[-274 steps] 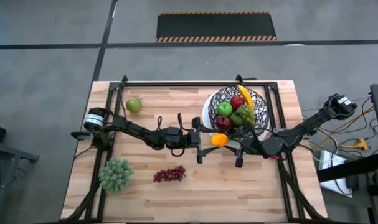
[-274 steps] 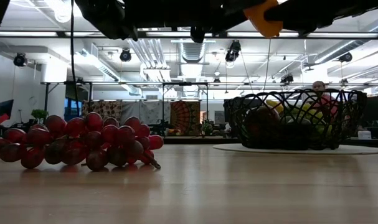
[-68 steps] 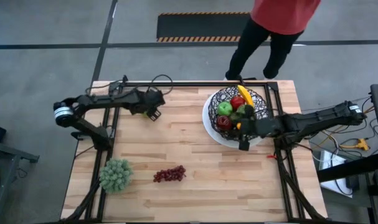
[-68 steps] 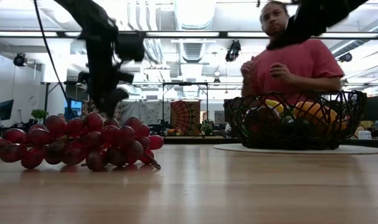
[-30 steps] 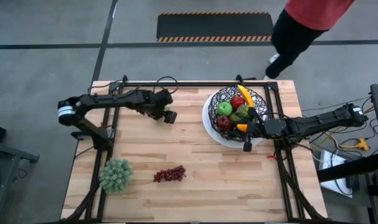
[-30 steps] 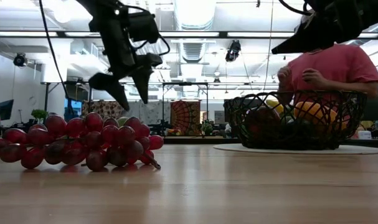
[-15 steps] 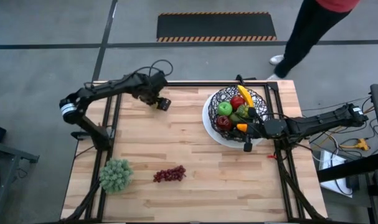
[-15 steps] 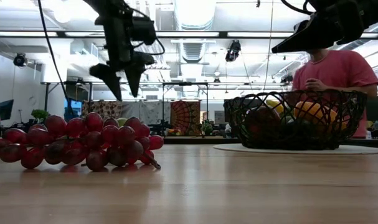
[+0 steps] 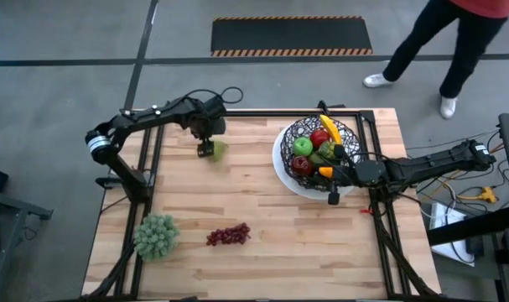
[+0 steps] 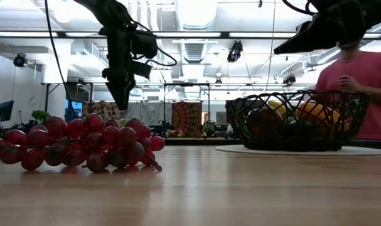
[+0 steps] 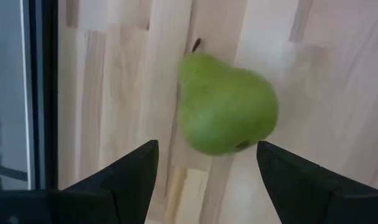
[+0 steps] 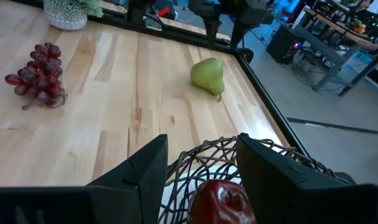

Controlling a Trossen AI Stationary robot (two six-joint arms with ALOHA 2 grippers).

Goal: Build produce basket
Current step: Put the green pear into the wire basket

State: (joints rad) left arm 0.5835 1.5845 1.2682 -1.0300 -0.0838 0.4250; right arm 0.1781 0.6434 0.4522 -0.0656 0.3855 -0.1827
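A green pear (image 9: pixel 218 148) lies on its side on the table, left of the basket. My left gripper (image 9: pixel 205 149) hangs just above it, open and pointing down. In the left wrist view the pear (image 11: pixel 226 102) shows between and beyond the two fingers, untouched. The black wire basket (image 9: pixel 317 151) on its white plate holds a banana (image 9: pixel 329 127), red and green apples, green grapes and an orange piece. My right gripper (image 9: pixel 331 189) is partly open at the basket's near rim (image 12: pixel 226 155). Purple grapes (image 9: pixel 228 235) lie near the table's near edge.
A frilly pale-green leafy bunch (image 9: pixel 156 236) sits at the near left corner. A black frame rail runs along the table's far and side edges. A person (image 9: pixel 455 33) in a red top walks beyond the far right corner. Bare wood lies between the pear and the grapes.
My left gripper swung toward the far edge, then came back a little to the left and settled over the pear. It turned from a slant to pointing straight down. The person walked to the right behind the table. My right arm moved a little sideways and down.
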